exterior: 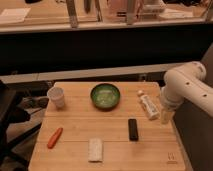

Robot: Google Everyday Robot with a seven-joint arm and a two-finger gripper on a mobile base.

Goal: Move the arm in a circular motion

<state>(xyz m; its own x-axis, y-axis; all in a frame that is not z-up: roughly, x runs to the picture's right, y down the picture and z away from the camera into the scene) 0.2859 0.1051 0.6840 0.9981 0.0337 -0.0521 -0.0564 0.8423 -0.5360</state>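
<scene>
At the right edge of the table [75, 120], the gripper [166, 116] of the arm [186, 84] is found raised, just beside the white bottle [148, 107] (its state cannot be told). A circle swept leftward is judged likely to pass over that bottle. The arm's last segment is held near vertical, tip pointed down.

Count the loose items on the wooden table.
6: white paper cup back left, green round bowl back centre, white bottle back right beside the gripper, black rectangular bar centre right, orange carrot front left, pale packet front centre. The white arm may hide more.
</scene>
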